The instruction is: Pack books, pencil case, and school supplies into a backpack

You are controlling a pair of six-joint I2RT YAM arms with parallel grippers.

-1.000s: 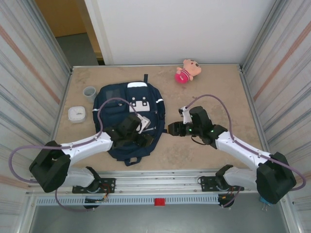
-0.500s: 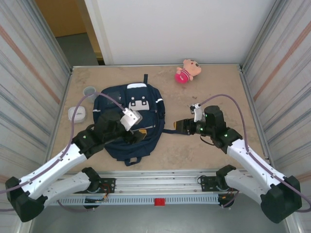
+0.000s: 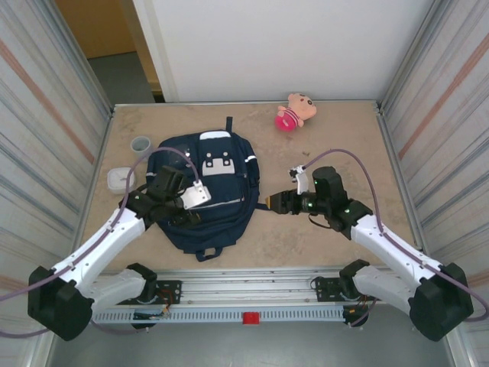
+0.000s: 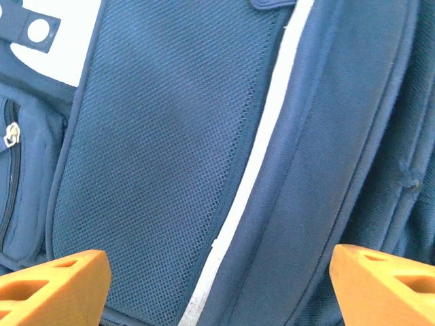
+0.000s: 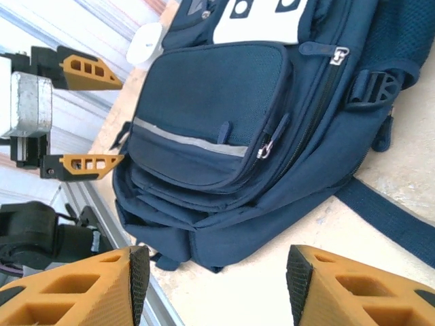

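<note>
Two changes were noted over the last second. The left gripper (image 4: 219, 255), which had lain across the lower middle of the backpack (image 3: 221, 225), had swung back toward the bag's left side. It hung just above the fabric with its jaws wide and nothing between them. The right gripper (image 5: 214, 261) had drawn out slightly and come back. It stood just beside the bag's right edge, over the table (image 3: 336, 145), with its jaws partly apart and likewise empty. The backpack lay flat, left of the table's middle, and the zips on its front appeared drawn shut. A grey cup (image 3: 140, 143), a white box (image 3: 120, 178) and a plush toy (image 3: 294, 112) stood apart from it. With both grippers empty and still at the bag, nothing showed that the packing was done. What the bag held could not be checked.
</note>
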